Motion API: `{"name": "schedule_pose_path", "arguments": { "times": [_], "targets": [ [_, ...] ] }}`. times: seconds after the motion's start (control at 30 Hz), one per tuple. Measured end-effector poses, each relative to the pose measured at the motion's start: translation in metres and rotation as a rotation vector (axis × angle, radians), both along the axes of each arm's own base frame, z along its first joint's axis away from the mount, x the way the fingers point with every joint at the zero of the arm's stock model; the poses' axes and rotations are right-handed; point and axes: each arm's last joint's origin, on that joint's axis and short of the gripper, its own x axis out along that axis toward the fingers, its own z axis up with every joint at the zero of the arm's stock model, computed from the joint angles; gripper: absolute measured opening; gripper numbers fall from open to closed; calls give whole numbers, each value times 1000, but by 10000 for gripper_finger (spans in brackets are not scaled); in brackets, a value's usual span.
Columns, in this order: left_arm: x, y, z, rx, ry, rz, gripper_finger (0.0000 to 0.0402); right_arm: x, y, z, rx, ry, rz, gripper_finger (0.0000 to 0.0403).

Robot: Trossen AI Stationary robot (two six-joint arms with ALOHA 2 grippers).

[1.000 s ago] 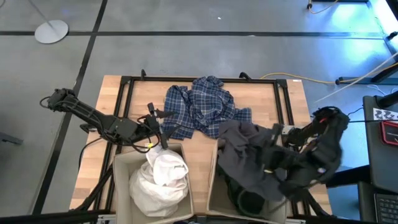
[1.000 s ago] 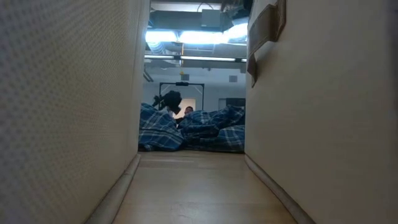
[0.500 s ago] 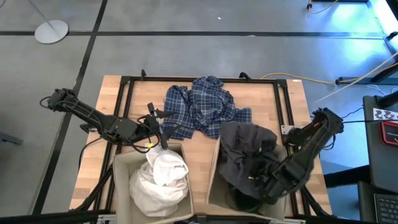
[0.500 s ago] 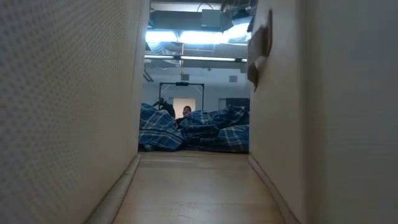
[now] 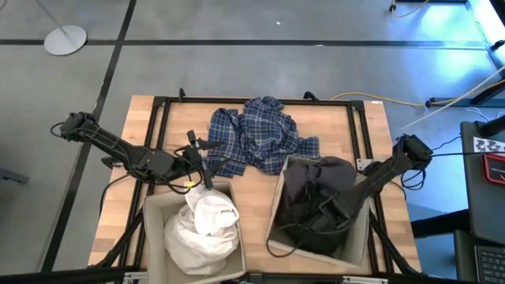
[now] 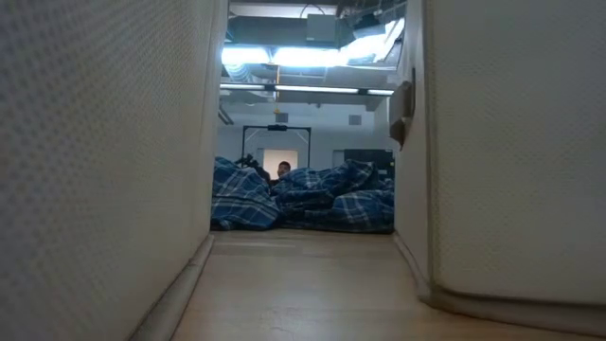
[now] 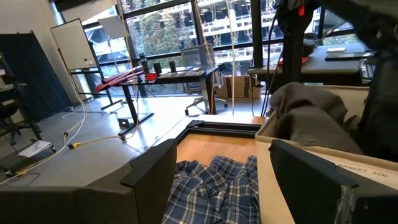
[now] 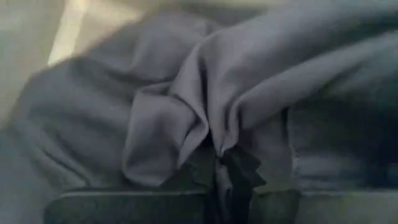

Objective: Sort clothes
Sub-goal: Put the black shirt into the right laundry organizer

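Observation:
The dark grey garment [image 5: 308, 185] lies bunched in the right beige box [image 5: 359, 248]. My right gripper [image 5: 325, 214] is down inside that box, shut on the garment [image 8: 249, 81]. The white garment [image 5: 205, 225] fills the left beige box [image 5: 154, 209]. The blue-and-white plaid shirt [image 5: 256, 142] lies crumpled on the table's far middle; it also shows in the low view [image 6: 303, 204]. My left gripper [image 5: 201, 162] is open and empty, level, just behind the left box, beside the shirt's left edge [image 7: 211, 186]. The dark green garment is hidden. My right gripper pinches a gathered fold of the dark grey garment [image 8: 217, 146] between its two fingers. It comes slanting down from the table's right side into the box. Several folds run into the hold. The garment rests in the box, and its far part lies against the box's far wall [image 5: 323, 164].
The two boxes stand side by side at the table's near edge, with a narrow lane of bare wood [image 6: 303, 284] between them. The right box [image 6: 511, 142] stands askew. A black frame [image 5: 158, 106] runs around the tabletop.
My right gripper has gone down and toward the near edge into the right box, carrying the dark grey garment. The garment, held spread above the box before, is now bunched inside it. The right box has slid toward the table's right edge and turned askew.

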Motion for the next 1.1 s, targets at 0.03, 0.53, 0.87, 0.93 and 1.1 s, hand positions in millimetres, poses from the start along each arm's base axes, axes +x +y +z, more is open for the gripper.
{"name": "schedule_pose_path", "arguments": {
  "times": [0.03, 0.53, 0.87, 0.93, 1.1],
  "targets": [
    [0, 0, 0, 0, 0, 0, 251, -1, -2, -7, 23, 26, 1, 17],
    [0, 0, 0, 0, 1, 0, 251, -25, -22, -62, 55, 159, -128, 17],
    [0, 0, 0, 0, 1, 0, 251, -22, -23, -58, 117, 174, -182, 79],
    [0, 0, 0, 0, 1, 0, 251, -20, -21, -53, 126, 177, -183, 110],
    [0, 0, 0, 0, 1, 0, 251, -13, -14, -29, 189, 231, -171, 173]
  ]
}}
